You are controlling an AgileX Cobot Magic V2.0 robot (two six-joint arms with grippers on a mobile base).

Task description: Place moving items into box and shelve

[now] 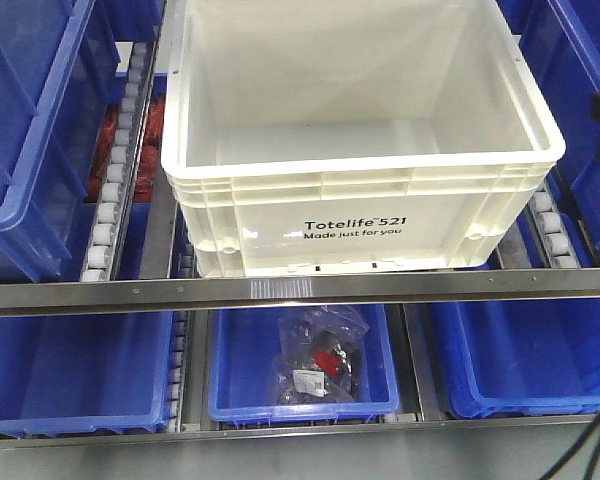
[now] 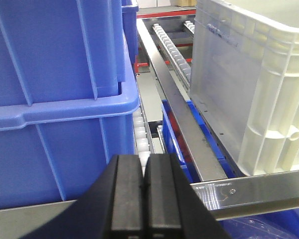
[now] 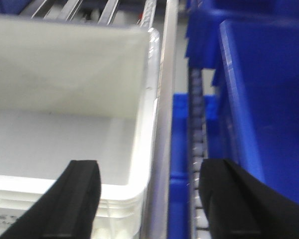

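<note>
The box (image 1: 360, 215) is a large white crate printed "Totelife 521", standing on the upper shelf level behind the front rail. What shows of its inside is bare, and the moving items are out of view. In the left wrist view the box (image 2: 259, 84) stands to the right, apart from my left gripper (image 2: 143, 199), which is shut with nothing between its black pads and hangs in front of a blue bin (image 2: 60, 99). My right gripper (image 3: 149, 172) is open above the box's right front corner (image 3: 139, 189), with one finger over the box and the other over the roller track.
Blue bins flank the box on the left (image 1: 30, 130) and right (image 1: 590, 60). A metal rail (image 1: 300, 290) runs across in front. Roller tracks (image 1: 110, 200) lie beside the box. On the lower shelf, the middle blue bin (image 1: 240, 400) holds a clear bag of small parts (image 1: 320, 365).
</note>
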